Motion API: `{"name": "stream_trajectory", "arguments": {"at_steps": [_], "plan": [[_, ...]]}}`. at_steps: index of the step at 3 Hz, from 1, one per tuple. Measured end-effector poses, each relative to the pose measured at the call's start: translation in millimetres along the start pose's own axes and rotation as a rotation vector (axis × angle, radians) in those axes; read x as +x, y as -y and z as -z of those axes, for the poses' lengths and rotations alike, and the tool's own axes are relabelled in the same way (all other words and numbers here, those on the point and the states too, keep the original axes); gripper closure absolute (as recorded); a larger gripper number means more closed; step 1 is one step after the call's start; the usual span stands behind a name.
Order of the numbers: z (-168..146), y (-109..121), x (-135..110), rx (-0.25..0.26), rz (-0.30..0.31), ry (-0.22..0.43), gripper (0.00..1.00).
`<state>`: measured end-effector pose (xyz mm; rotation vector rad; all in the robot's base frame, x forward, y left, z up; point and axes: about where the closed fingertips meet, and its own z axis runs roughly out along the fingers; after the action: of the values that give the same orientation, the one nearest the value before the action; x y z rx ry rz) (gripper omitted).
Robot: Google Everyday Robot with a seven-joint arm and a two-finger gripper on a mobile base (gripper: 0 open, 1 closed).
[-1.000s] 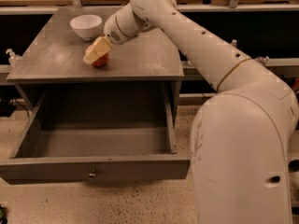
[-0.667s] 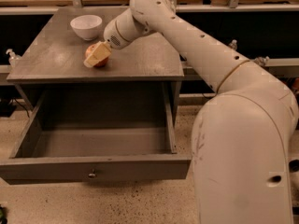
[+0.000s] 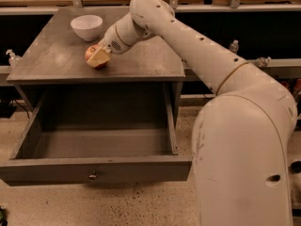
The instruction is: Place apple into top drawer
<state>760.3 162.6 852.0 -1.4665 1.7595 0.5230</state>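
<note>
The red-orange apple (image 3: 91,53) sits on the grey table top (image 3: 56,55), left of centre near the front edge. My gripper (image 3: 99,57) is down on the apple. One yellowish finger pad (image 3: 100,58) lies against its right front side, and the other finger is hidden behind it. The jaws are closing around the apple, which still rests on the table. The top drawer (image 3: 94,169) is pulled fully open below the table. Its inside is bare and a small round knob (image 3: 92,176) sits on its front panel.
A white bowl (image 3: 87,26) stands at the back left of the table top, behind the apple. My white arm (image 3: 197,46) reaches in from the right, and the robot body (image 3: 244,159) stands right of the drawer. Shelves with clutter run along the back.
The gripper has moved slightly left and down over the apple. The apple's red side now shows at the gripper's upper left instead of its lower right.
</note>
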Motion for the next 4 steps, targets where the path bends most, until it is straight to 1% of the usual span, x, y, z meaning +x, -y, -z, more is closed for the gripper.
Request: {"name": "stream_trajectory", "arguments": {"at_steps": [1, 2, 3, 4], "plan": [[17, 3, -3, -0.041, 0.017, 0.023, 0.83], [69, -12, -24, -0.085, 0.076, 0.093, 1.0], [101, -5, -8, -0.056, 0.086, 0.1, 1.0], [90, -7, -11, -0.066, 0.083, 0.098, 1.0]]}}
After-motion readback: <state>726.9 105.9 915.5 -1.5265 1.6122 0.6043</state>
